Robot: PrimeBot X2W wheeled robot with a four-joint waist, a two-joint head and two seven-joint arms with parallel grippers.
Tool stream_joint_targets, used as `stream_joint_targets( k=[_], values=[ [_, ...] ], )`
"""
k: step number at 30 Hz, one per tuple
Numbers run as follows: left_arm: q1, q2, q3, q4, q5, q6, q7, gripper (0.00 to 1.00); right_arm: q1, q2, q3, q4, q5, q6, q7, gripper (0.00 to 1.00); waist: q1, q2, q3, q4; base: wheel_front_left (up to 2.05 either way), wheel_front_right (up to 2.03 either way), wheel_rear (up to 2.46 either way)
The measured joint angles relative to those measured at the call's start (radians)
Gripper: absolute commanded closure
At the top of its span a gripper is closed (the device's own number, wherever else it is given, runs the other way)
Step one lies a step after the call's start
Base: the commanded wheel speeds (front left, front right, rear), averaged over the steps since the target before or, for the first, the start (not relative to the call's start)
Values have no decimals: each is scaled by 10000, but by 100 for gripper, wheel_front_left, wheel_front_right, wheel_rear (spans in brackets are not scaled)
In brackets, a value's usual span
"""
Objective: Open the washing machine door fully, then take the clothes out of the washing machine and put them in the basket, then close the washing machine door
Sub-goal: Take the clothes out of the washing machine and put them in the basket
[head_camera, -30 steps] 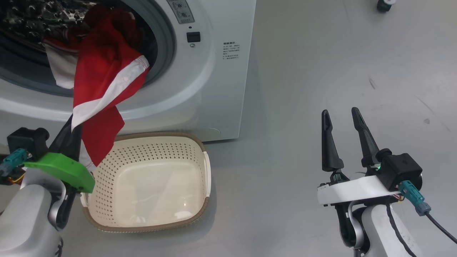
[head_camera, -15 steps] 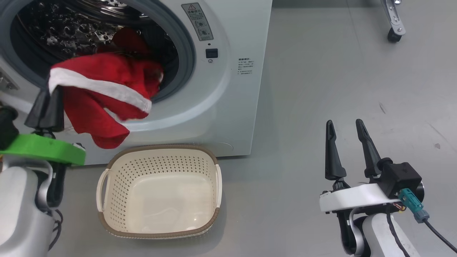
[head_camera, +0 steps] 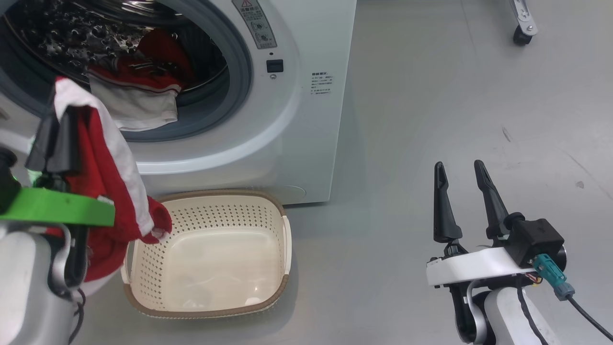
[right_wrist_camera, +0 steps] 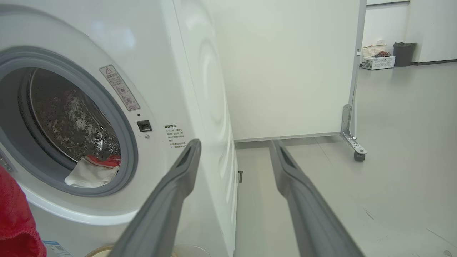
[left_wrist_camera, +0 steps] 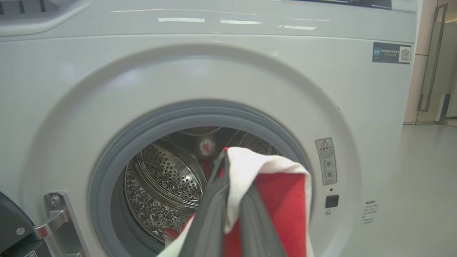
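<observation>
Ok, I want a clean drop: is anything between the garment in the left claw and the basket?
Nothing visible does. The garment hangs from the shut left claw by the left rim of the basket, and the basket's inside is bare.

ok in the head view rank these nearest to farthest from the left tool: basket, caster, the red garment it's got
1. Garment: clamped in the left tool and draped over it.
2. Basket: on the floor just below the tool, to its right.
3. Caster: far across the floor, at the view's top right.
</observation>
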Motion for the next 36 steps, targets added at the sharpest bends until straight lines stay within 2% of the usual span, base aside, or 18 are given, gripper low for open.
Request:
stream_joint_targets(
  k=[6,14,30,36],
  values=[
    [1078,-2,-366,456,38,-2,-40,100,0,-2,-121,-63,50,-8,0,0,0,0,182,-135,0,0,0],
    [1627,184,-744,654,226,-31,-40,100,-1,-2,-33,-81,48,-12,0,0,0,0,555,-192,0,0,0],
    [1615,842,-1534,1755,769,-150,508,100,-514,-4,470,-240,84,-105,0,0,0,-1,1885,-539,0,0,0],
    [1366,849,-1745,2130,788,-234,683,100,-767,-6,614,-374,228,-198,0,0,1,0,2424,-859,0,0,0]
  ],
)
